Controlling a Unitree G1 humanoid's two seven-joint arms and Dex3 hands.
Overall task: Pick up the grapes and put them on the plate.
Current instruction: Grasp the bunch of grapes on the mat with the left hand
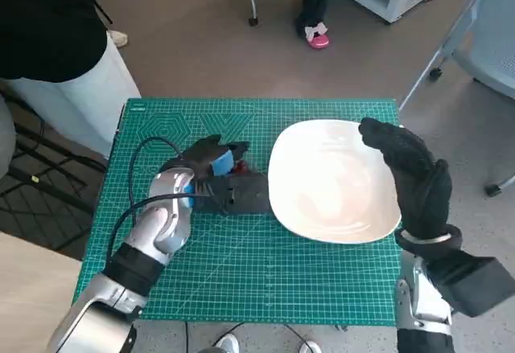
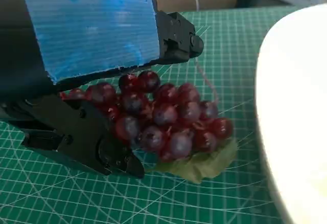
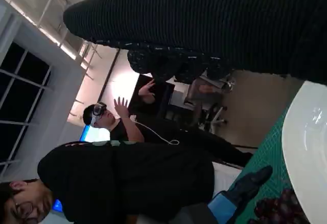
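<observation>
Red grapes [image 2: 168, 119] lie in a bunch on the green mat [image 1: 241, 281] that covers the worktop, just beside the white plate [image 1: 334, 184]. A green leaf [image 2: 204, 165] peeks out from under them.

The left hand [image 1: 211, 172] is down over the grapes. Its black fingers [image 2: 97, 142] sit on one side of the bunch and another black part reaches over the far side. The hand looks like it is closing round the grapes, but I cannot tell if it really holds them yet, because the bunch rests on the mat.

So I think this is the grabbing step. Next, the hand needs to squeeze gently, lift the bunch up, and carry it a short way sideways over the plate's rim. The grapes are soft and could get squashed or fall off.

The right hand [image 1: 414, 172] in its black glove hangs over the right edge of the plate. It holds nothing. Its fingers seem to lie close together, bent down.

From above, the left hand hides most of the grapes. Behind the right hand, the glove blocks much of the picture, and people [image 3: 133, 127] show there.
</observation>
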